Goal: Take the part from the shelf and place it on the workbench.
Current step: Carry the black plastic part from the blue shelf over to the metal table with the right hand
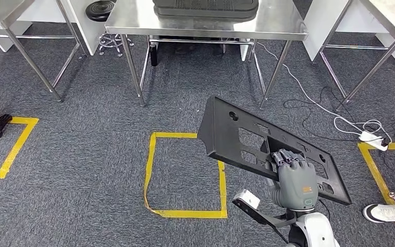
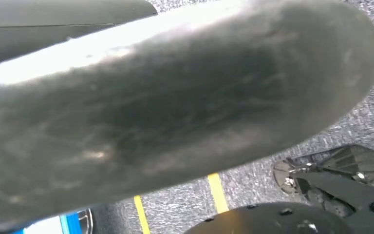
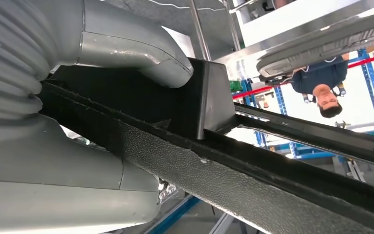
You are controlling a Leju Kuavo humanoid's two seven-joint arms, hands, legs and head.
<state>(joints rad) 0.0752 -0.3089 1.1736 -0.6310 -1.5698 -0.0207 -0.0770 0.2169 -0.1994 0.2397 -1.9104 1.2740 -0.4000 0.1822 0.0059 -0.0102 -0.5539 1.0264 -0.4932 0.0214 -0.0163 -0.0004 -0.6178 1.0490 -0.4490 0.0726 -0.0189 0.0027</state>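
Observation:
The part is a long flat black plastic panel with several cutouts. My right hand grips it near its middle and holds it tilted above the grey carpet. Close up in the right wrist view, the thumb and fingers clamp the part's textured edge. The workbench, a steel table, stands straight ahead with another dark moulded piece on it. In the left wrist view my left hand is a blurred grey shape close to the lens, and how its fingers lie cannot be made out.
A yellow tape square marks the carpet before the workbench. A white cable and power strip lie to the right, near a person's shoe. More steel tables stand at the left and right.

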